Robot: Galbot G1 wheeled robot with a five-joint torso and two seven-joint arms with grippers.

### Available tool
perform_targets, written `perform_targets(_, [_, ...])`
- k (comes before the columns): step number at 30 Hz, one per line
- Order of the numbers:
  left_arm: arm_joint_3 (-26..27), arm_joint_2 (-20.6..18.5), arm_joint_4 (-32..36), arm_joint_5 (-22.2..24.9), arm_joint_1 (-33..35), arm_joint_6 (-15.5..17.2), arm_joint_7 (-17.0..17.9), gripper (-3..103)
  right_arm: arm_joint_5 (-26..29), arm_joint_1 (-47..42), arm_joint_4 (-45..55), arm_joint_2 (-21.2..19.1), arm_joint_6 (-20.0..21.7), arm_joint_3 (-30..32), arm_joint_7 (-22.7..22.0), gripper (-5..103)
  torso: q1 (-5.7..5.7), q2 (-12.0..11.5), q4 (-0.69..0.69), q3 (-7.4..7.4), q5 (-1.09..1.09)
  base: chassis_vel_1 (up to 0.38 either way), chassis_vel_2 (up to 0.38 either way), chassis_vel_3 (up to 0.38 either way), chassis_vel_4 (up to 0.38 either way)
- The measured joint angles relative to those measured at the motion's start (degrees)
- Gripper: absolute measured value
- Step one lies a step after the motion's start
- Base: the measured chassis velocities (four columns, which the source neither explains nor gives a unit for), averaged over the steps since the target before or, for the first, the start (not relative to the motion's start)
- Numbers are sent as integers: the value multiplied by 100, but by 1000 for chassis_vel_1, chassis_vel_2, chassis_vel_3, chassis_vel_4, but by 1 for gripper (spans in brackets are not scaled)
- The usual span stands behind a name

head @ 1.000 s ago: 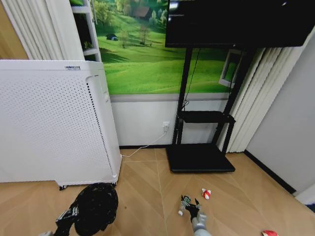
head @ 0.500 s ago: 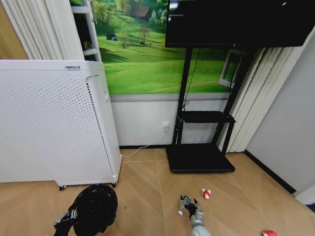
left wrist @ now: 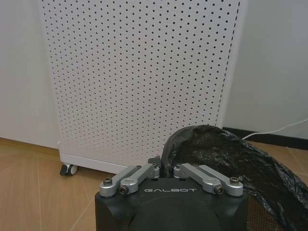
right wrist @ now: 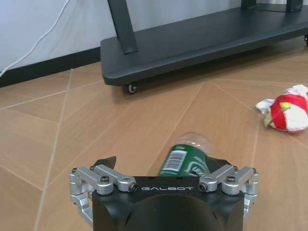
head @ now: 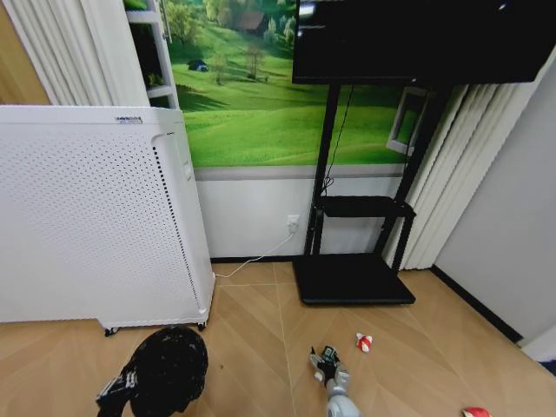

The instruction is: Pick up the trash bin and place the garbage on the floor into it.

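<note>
The trash bin point(head: 169, 372), black and round with a black bag liner, hangs low at my left, close to the white appliance. My left gripper point(head: 115, 393) is shut on its rim point(left wrist: 166, 159), the fingers pinching the bag edge. The green-white bottle point(right wrist: 186, 160) lies on the wood floor between the fingers of my right gripper point(right wrist: 161, 167), which stands open around it with a gap on one side. In the head view my right gripper point(head: 323, 365) is low at the centre. A red-and-white piece point(head: 363, 342) lies just beyond it and a red piece point(head: 475, 412) sits far right.
A tall white perforated appliance point(head: 95, 217) on castors stands at the left. The black TV stand base point(head: 352, 280) sits ahead by the wall, with a white cable point(head: 256, 259) trailing to a socket. Bare wood floor lies between bin and bottle.
My right gripper has shifted a little to the left, settling around the bottle. The bin and left gripper have barely moved.
</note>
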State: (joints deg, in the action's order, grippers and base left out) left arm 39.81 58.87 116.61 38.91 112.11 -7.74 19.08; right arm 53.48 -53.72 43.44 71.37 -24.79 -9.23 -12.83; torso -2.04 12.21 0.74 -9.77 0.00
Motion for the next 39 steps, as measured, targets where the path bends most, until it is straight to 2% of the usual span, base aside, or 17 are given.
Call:
perform_targets(7, [-73, 48, -48, 14, -45, -11, -13, 7, 84, 72, -306, -80, 49, 117, 247, 100, 0, 0, 1, 0, 1, 0, 0, 0, 0])
perform_targets(20, [-124, 86, -149, 4, -85, -24, -26, 7, 62, 107, -460, 93, 60, 129, 342, 100, 0, 0, -1, 0, 0, 0, 0, 0, 0])
perform_targets(27, [-114, 63, -184, 47, -112, -24, -25, 7, 86, 236, -713, 214, 103, 121, 506, 96, 0, 0, -1, 0, 0, 0, 0, 0, 0])
perform_targets(29, [-103, -8, -232, 144, -157, -24, -16, 7, 94, 290, -999, 284, 169, 221, 752, 86, 0, 0, 0, 0, 0, 0, 0, 0, 0])
perform_targets(30, [-103, -8, -232, 144, -157, -24, -16, 7, 94, 290, -999, 284, 169, 221, 752, 86, 0, 0, 0, 0, 0, 0, 0, 0, 0])
perform_targets(33, [-129, -84, -279, 228, -224, -24, -10, 7, 69, 299, -1166, 354, 204, 325, 869, 71, 0, 0, 0, 0, 0, 0, 0, 0, 0])
perform_targets(36, [-171, -125, -307, 263, -275, -28, -9, 7, 35, 303, -1255, 394, 214, 410, 934, 71, 0, 0, 0, 0, 0, 0, 0, 0, 0])
perform_targets(37, [-196, -146, -320, 281, -307, -33, -9, 7, 21, 311, -1286, 410, 220, 453, 958, 61, 0, 0, 0, 0, -1, 0, 0, 0, 0])
perform_targets(38, [-196, -146, -320, 281, -307, -33, -9, 7, 21, 311, -1286, 410, 220, 453, 958, 61, 0, 0, 0, 0, -1, 0, 0, 0, 0])
perform_targets(39, [-219, -163, -330, 296, -332, -35, -9, 7, -6, 322, -1329, 426, 224, 504, 993, 55, 0, 1, 0, 0, -1, 0, 0, 0, 0])
